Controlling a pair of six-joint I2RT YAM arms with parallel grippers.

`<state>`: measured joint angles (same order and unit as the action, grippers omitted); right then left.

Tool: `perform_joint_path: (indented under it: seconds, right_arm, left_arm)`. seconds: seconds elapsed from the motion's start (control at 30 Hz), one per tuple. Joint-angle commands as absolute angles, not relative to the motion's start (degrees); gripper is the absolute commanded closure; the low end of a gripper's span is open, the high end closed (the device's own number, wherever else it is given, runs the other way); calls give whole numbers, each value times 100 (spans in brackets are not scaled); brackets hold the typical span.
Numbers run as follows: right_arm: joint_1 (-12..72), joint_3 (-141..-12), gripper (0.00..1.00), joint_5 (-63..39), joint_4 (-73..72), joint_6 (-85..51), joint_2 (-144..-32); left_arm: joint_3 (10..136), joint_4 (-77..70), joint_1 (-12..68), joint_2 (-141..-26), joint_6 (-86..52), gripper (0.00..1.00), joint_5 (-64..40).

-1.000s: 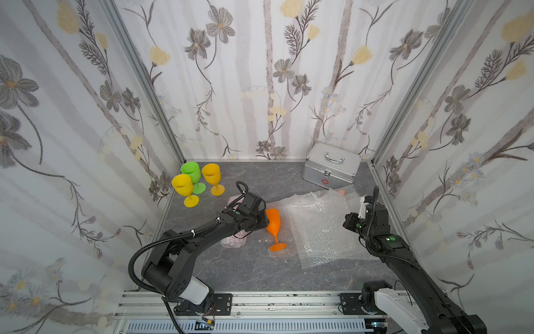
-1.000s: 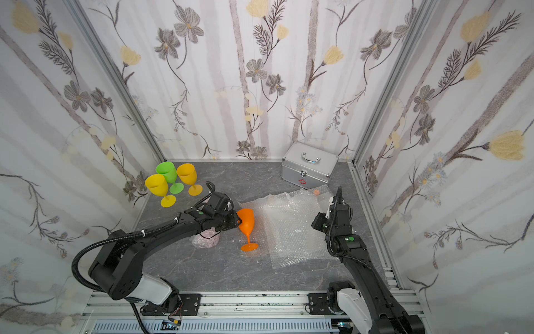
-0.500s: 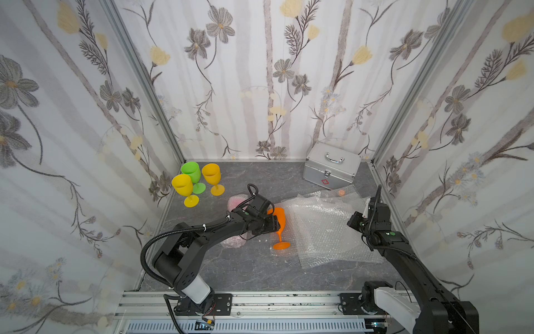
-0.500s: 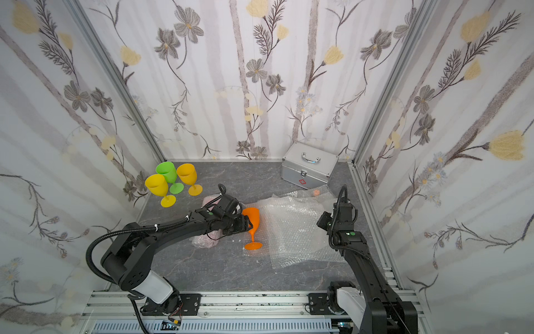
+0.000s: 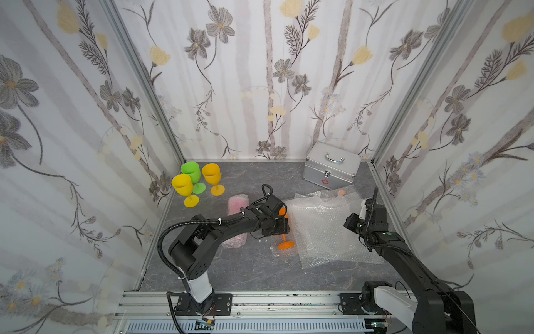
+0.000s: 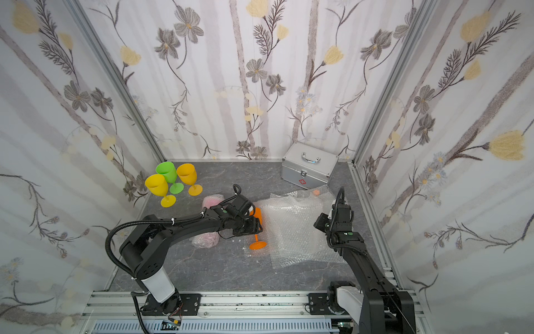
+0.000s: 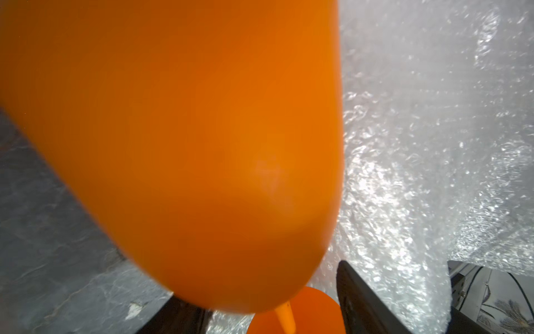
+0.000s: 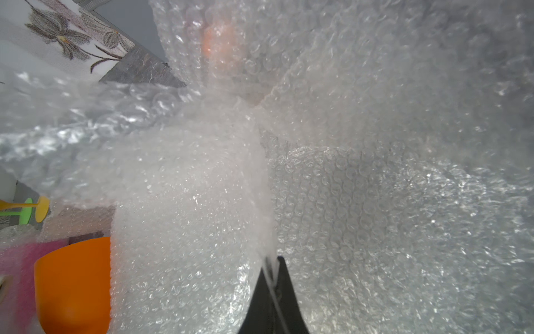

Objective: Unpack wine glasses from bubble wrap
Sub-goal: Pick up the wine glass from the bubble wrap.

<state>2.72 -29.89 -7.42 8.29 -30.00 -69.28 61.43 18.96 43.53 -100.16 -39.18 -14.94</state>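
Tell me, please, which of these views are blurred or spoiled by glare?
Left wrist view: the orange goblet fills the frame, too close and soft; the bubble wrap beside it glints. Right wrist view: wrap milky in places, crisp elsewhere. Both top views: sharp, evenly lit, only mild sheen on the wrap.

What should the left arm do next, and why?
Probably draw the left gripper back off the orange goblet: it lies on its side, unwrapped, with the jaws open around its bowl. The pink goblet lies wrapped nearby, waiting.

Both top views high, angled down, whole scene, wrist views close, sharing orange goblet (image 7: pixel 173 144)
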Motion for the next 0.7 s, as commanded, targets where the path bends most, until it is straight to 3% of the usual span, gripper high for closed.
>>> perform_joint_path:
  seconds: [0.0, 0.17, 0.23, 0.4, 0.67]
  right_arm:
    - [281, -2986, 100, -785, 562, -3033, -6935]
    - [264, -3001, 99, -576, 622, -3031, -6969]
    - [255, -3040, 87, -520, 675, -3015, -6979]
    - [206, -3076, 69, -299, 787, -2973, -6809]
    - [-66, -3272, 57, -15, 1068, -2813, -6432]
  left_arm:
    - [6231, 2230, 4415, -10104, -3876, 31, -1300]
    - [6230, 2250, 4474, -10241, -3923, 31, -1178]
    - [6204, 2212, 4474, -10333, -3968, 35, -1161]
    - [6138, 2214, 4474, -10331, -3981, 50, -1101]
    - [6129, 2269, 4474, -10088, -3903, 67, -1035]
